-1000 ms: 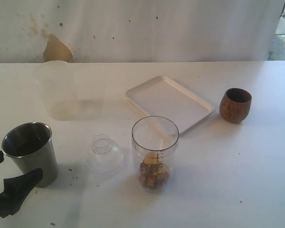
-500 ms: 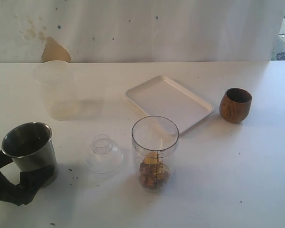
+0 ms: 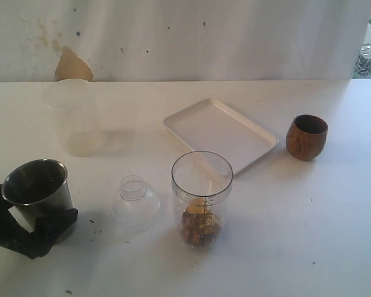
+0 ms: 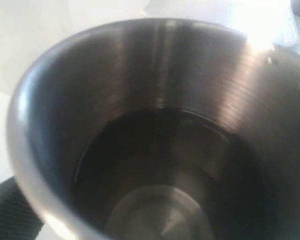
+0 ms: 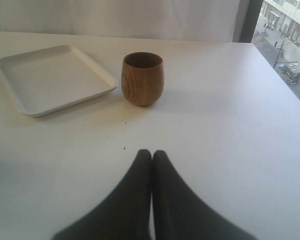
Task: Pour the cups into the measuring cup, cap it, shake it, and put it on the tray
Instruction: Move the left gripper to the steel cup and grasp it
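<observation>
Exterior view: my left gripper [image 3: 32,228] stood spread around the steel tumbler [image 3: 37,185], grasp not yet closed. I judged the next move was to pinch, lift, and swing right, clearing the clear cap [image 3: 136,201] on the way to the measuring cup [image 3: 201,179] rim.

Left wrist view: only the tumbler's bare inside showed.

Right wrist view: my right gripper [image 5: 151,153] was pressed together and empty, with open table [image 5: 230,125] before the wooden cup [image 5: 143,79] and the tray [image 5: 55,75].

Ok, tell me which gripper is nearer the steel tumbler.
Left. The left gripper has its jaws either side of the steel tumbler; the right gripper, shut, sits far off, facing the wooden cup.
</observation>
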Available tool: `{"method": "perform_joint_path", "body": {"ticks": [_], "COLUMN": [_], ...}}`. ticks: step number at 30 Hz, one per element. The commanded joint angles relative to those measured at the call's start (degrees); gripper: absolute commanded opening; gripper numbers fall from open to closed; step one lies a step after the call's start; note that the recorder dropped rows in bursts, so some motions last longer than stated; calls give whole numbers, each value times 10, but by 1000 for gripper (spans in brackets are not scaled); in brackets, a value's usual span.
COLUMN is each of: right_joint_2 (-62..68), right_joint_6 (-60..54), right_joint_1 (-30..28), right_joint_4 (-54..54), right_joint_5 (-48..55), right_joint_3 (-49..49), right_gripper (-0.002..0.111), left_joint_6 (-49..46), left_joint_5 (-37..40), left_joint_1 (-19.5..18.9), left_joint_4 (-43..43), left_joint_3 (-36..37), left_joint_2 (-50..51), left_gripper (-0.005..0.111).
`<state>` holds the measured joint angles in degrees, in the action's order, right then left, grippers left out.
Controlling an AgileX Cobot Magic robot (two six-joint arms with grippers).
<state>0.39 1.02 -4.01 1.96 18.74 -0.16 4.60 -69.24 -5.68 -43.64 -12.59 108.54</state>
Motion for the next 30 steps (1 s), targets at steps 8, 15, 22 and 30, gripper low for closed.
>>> {"method": "perform_joint_path", "body": {"ticks": [8, 15, 22, 30], "right_joint_2": [-4, -4, -4, -4], "right_joint_6": [3, 3, 3, 3], "right_joint_1": [3, 3, 3, 3], "right_joint_4": [1, 0, 0, 0], "right_joint_5": [-4, -4, -4, -4], "right_joint_3": [2, 2, 2, 2], "right_gripper": [0, 0, 0, 0], "left_joint_6": [12, 18, 18, 18], "left_joint_5": [-7, -7, -7, -7], "left_joint_1": [3, 3, 3, 3], "left_joint_4": [-23, -29, -29, -45], "left_joint_3": [-20, -28, -28, -28], "left_joint_2": [1, 1, 1, 1], "left_gripper": [102, 102, 102, 52]}}
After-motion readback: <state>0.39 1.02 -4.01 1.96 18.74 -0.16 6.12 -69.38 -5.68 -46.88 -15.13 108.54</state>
